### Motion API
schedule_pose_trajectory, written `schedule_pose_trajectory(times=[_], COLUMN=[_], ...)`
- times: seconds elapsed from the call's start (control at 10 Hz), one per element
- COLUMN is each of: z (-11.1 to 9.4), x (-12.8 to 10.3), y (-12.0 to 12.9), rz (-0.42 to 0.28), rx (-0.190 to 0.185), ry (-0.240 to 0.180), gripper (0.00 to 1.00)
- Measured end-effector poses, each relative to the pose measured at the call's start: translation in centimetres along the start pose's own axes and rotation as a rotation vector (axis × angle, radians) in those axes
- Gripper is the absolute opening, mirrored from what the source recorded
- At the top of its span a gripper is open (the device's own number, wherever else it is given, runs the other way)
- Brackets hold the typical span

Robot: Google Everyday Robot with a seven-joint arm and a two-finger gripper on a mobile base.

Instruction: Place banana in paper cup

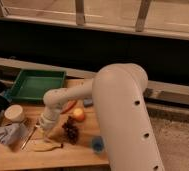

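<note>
- The gripper point(43, 132) is low over the table point(83, 150); it is narrow.
- The banana point(46, 146) lies just near of it, to the near right of the cup point(14, 113).

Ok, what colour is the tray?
Green tray, camera view; the hand is low by the banana.

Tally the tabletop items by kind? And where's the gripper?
Fruit and veg: 4 (banana, apple, carrot, grapes)
Cups: 2 (paper cup, blue cup)
Trays: 1 (green tray)
Cloths: 1 (grey cloth)
Total: 8 listed, and at least 2 more
Gripper: low over the table, just above the banana.
</note>
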Motion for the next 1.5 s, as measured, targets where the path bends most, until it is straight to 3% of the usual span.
schedule_pose_trajectory(times=[0.2, 0.4, 0.7, 0.9, 1.1, 1.4, 1.5], z=[-1.2, -4.0, -10.7, -16.3, -19.8, -21.1, -21.1], x=[-0.1, -0.5, -2.2, -4.7, -8.5, -14.4, -15.3], y=[0.5, 0.9, 2.3, 2.7, 2.7, 4.5, 5.1], rz=[-0.003, 0.006, -0.021, -0.061, -0.121, -0.204, -0.217], rx=[0.031, 0.084, 0.178, 0.244, 0.246, 0.187, 0.177], ry=[-0.011, -0.058, -0.127, -0.177, -0.245, -0.337, -0.345], gripper=[0.0, 0.0, 0.0, 0.0, 0.0, 0.0, 0.0])
